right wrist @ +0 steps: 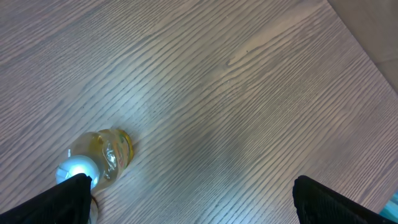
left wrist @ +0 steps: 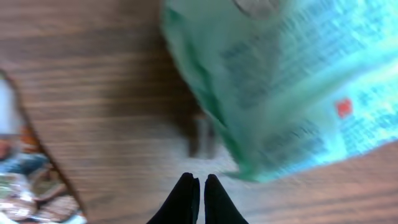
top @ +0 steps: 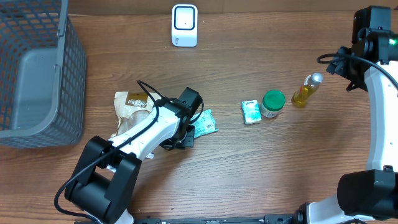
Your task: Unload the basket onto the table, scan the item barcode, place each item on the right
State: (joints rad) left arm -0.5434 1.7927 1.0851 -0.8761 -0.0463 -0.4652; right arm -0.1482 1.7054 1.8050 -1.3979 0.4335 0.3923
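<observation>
Two arms work at your desk (top: 261, 174). At the far left stands a grey mesh basket (top: 37, 68). Next comes a brown snack packet (top: 132, 106), partly covered by the left arm. Your left pincer (left wrist: 199, 190) sits low over the desk just right of it, with its tips pressed together and gripping nothing. The white scanner (top: 185, 25) stands at the far edge, well apart from that pincer. The green-and-white packet (top: 206, 123) lies on the desk just beside the left pincer. In the left wrist view it is blurred, just ahead of the tips and not gripped. Further right come a small green box (top: 251, 112), a green-lidded jar (top: 272, 102) just beside it, then a yellow bottle (top: 306, 91). At the far right your right pincer (right wrist: 191, 186) hangs above the desk, spread wide and empty, with the bottle near one finger.
</observation>
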